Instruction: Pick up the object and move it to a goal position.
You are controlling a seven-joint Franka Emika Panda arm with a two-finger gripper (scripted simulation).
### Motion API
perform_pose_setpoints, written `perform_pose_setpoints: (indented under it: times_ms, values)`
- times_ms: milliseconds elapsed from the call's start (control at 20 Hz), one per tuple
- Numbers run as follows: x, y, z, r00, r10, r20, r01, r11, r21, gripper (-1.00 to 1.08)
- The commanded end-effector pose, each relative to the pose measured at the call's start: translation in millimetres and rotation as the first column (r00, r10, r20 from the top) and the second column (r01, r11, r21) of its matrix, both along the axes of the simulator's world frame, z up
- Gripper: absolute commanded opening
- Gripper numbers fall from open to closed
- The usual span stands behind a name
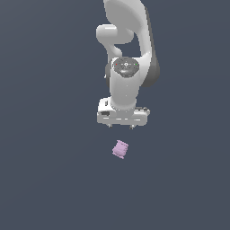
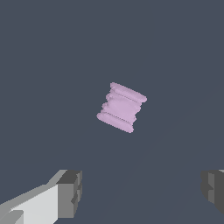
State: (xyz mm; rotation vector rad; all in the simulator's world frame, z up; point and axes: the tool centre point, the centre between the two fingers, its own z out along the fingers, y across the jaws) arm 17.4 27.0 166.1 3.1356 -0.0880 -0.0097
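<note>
White gripper (image 1: 121, 127) on the Panda arm (image 1: 128, 54), jaws spread wide with nothing between them, pale pink-lilac object (image 1: 120, 149) lying apart just beyond the fingertips (image 2: 70, 192), ridged, tilted askew to the jaw line, long axis unclear.

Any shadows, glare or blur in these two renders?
Exterior view: flat, even light, no cast shadow under the object, soft shading on the white arm. Wrist view: sharp, no glare; the object's ridges are softly shaded.

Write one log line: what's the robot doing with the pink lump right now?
phase: approach | end effector: open, empty, apart from the object | object: on the surface, not grasped | goal: not visible
</note>
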Motion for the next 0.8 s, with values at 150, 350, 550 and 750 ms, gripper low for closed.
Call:
perform_pose_setpoints:
  times_ms: [150,350,550,750]
  values:
    - [17,0,-20,0.992,-0.122,0.001,0.122,0.992,0.004,1.00]
    - [31,1,-39,0.974,-0.225,0.002,0.225,0.974,0.005,1.00]
    - [41,1,-54,0.953,-0.304,0.004,0.304,0.953,0.005,1.00]
    - [48,1,-65,0.934,-0.359,0.005,0.358,0.934,0.005,1.00]
